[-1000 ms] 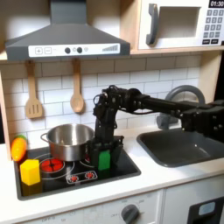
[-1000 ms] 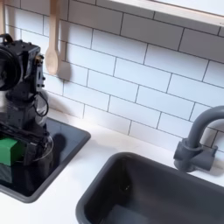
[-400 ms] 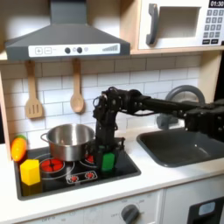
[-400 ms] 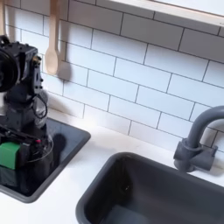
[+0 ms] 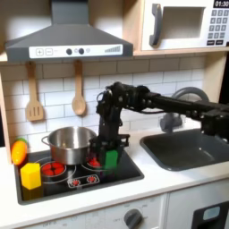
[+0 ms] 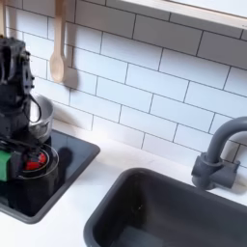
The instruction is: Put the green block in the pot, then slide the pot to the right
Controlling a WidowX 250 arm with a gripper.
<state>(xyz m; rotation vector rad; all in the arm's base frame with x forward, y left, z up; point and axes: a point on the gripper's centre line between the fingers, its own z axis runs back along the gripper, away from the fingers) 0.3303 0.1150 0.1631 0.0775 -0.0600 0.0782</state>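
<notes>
The green block (image 5: 111,159) is held just above the stove's right burner, and my gripper (image 5: 110,152) is shut on it from above. In the second exterior view the green block (image 6: 4,165) shows at the left edge between the dark fingers of my gripper (image 6: 9,160). The shiny silver pot (image 5: 70,143) stands at the back of the stove, between the two burners, to the first exterior view's left of the gripper and close to it. Behind the arm in the second exterior view, the pot (image 6: 40,116) shows part of its rim.
A yellow block (image 5: 30,174) and an orange toy (image 5: 18,150) sit at the stove's left end. The black stove top (image 5: 125,173) has red burners. The dark sink (image 5: 183,149) and grey faucet (image 6: 220,154) lie on the right. Wooden utensils (image 5: 79,94) hang on the tiled wall.
The gripper has risen a little with the green block and shifted towards the second exterior view's left, so the pot's rim now shows there.
</notes>
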